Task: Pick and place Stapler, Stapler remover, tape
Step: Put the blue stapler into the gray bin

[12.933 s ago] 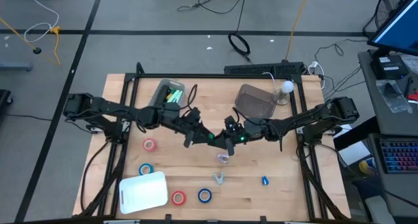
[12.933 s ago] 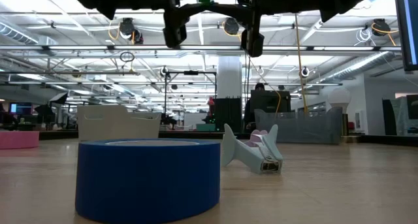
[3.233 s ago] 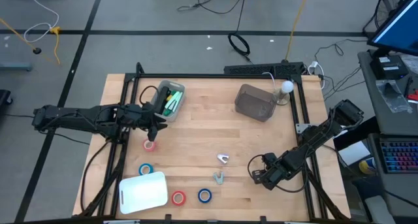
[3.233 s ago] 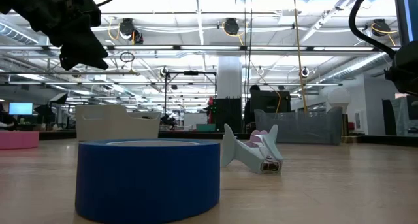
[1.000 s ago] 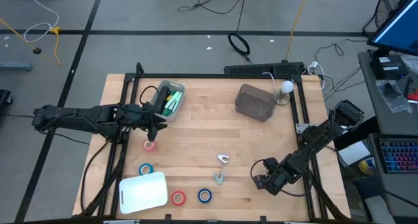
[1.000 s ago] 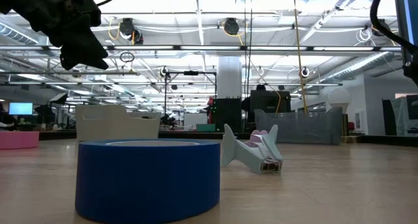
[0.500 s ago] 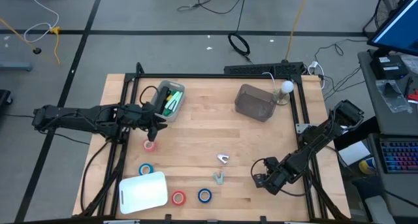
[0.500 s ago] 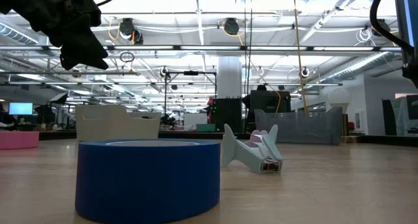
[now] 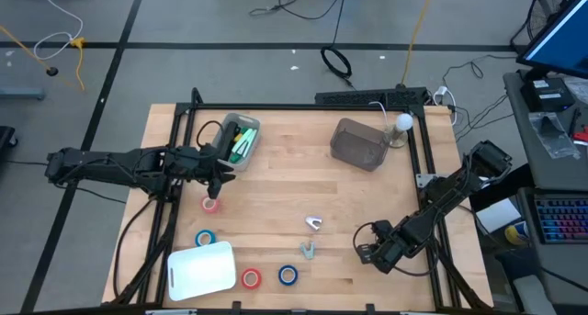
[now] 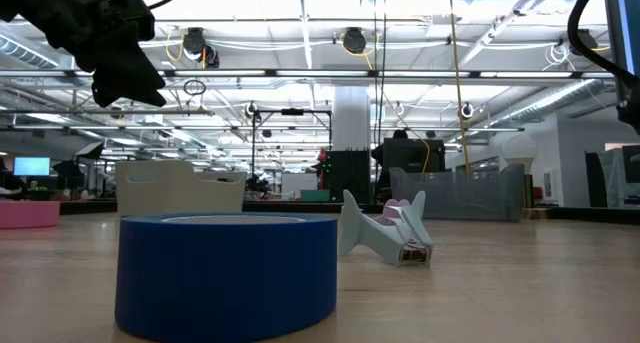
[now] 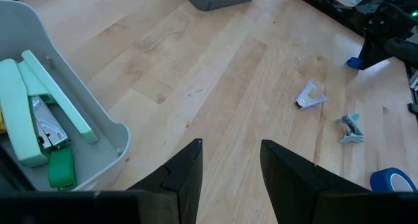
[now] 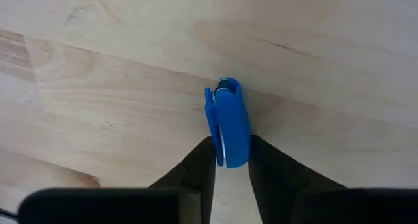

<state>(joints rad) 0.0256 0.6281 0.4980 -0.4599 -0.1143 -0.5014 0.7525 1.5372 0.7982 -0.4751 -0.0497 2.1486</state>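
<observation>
Near the table's right edge, right gripper (image 12: 230, 160) pinches the blue stapler; squeeze centrally, lift straight. Left gripper (image 11: 230, 160), fingers parted and empty, waits above pink tape (image 9: 211, 204).

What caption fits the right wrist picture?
Right gripper closing its fingers on a small blue stapler lying on the wooden table.

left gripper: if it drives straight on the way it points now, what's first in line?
Likely bare tabletop. The left gripper stands open with nothing between its fingers. The green staplers in their bin lie off to one side, the pale staple remover off to the other. Depth is uncertain.
</observation>
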